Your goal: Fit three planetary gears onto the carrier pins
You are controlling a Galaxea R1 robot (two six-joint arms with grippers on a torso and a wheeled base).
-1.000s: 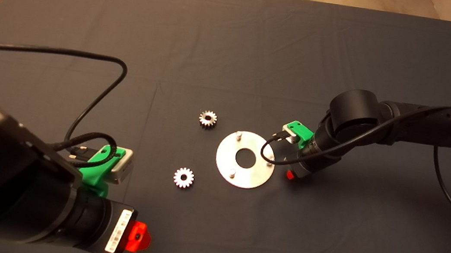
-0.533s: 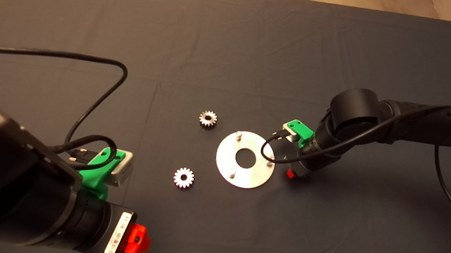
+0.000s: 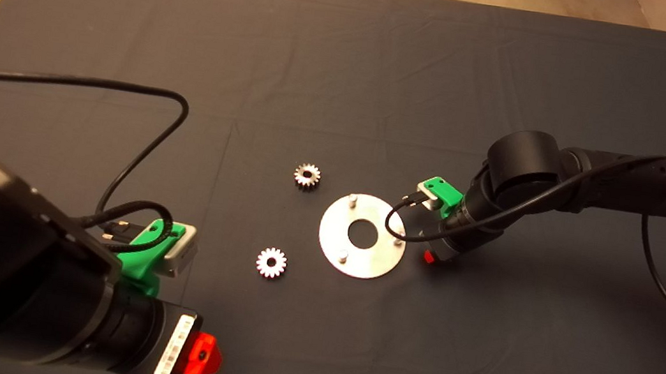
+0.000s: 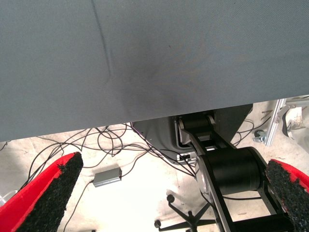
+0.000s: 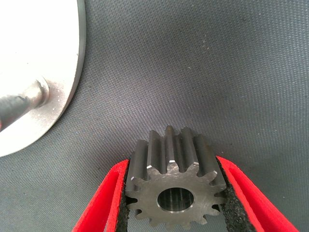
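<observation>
We see our right gripper [image 3: 428, 257] low over the mat [image 3: 349, 67] just right of the disc [image 3: 375, 260], clamped on one gear [image 5: 173, 186] whose teeth sit between the black pads; its centre hole faces the wrist camera. In that wrist view the disc's rim and one carrier pin [image 5: 21, 100] lie at the upper left, apart from the held gear with bare mat between. From above, three pins stand bare on the disc: one at its top [image 3: 353, 200], one at lower left [image 3: 342, 256], one at the right edge [image 3: 398, 242]. Two loose gears lie left of the disc, one upper [image 3: 307, 176], one lower [image 3: 271, 262], well apart with open mat around. Our left gripper [image 3: 201, 355] waits at the lower left, fingers spread wide, empty.
</observation>
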